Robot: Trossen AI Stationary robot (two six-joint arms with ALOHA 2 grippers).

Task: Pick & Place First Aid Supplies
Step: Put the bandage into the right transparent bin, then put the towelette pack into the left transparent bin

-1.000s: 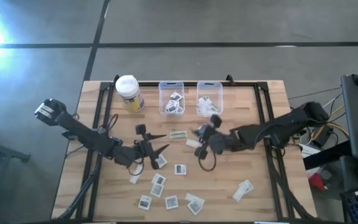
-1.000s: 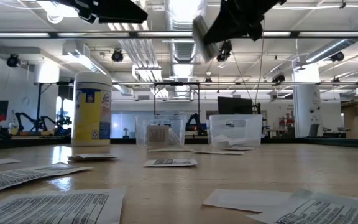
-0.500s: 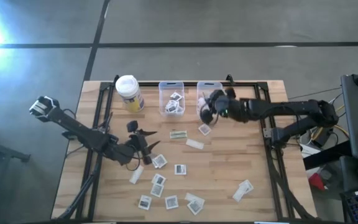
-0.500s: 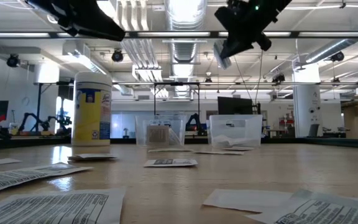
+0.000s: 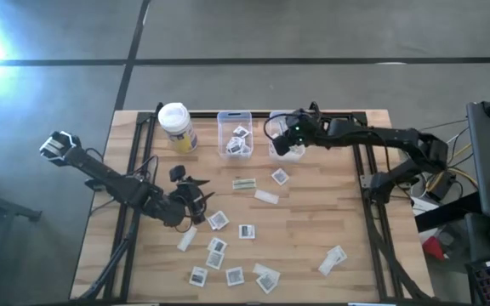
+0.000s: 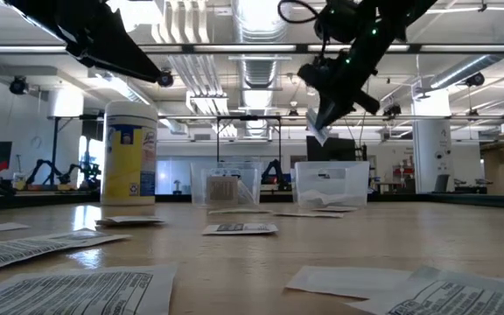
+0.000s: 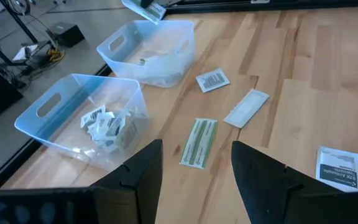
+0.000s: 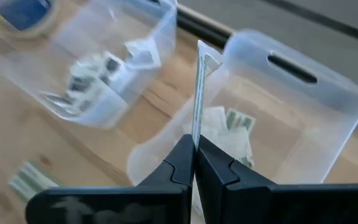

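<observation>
The counter (image 5: 330, 221) is pale, matt wood planking. Two bins (image 7: 79, 118) are clear, smooth plastic. The packets (image 7: 339, 167) look like flat printed paper.

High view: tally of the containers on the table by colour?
clear bins: 2
yellow container with white lid: 1
total: 3

The worktop (image 5: 339, 212) is pale wood planking on a black frame. The floor (image 5: 313, 30) is grey concrete crossed by dark lines. Overhead, ceiling ducts (image 6: 261, 66) and strip lights (image 6: 256, 13) run across an open hall with a white column (image 6: 429, 157).
</observation>
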